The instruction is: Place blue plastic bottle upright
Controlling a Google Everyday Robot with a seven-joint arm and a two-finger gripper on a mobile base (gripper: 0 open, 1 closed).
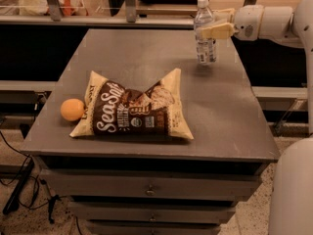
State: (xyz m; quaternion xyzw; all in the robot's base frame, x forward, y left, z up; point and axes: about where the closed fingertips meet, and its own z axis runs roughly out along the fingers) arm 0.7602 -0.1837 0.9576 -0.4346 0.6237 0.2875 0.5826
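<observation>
The blue plastic bottle [205, 38] is clear with a white cap and a pale label. It stands upright at the back right of the grey table [146, 58], its base at or just above the surface. My gripper [213, 27] reaches in from the right and is shut on the bottle's upper part, just below the neck. One pale yellow finger [220, 31] lies across the bottle's right side. The white arm [274, 21] runs off to the right.
A brown and cream chip bag [134, 109] lies flat in the middle front of the table. An orange ball [72, 109] sits at its left. Drawers [149, 190] are under the table top. A shelf with clutter [73, 4] runs behind the table.
</observation>
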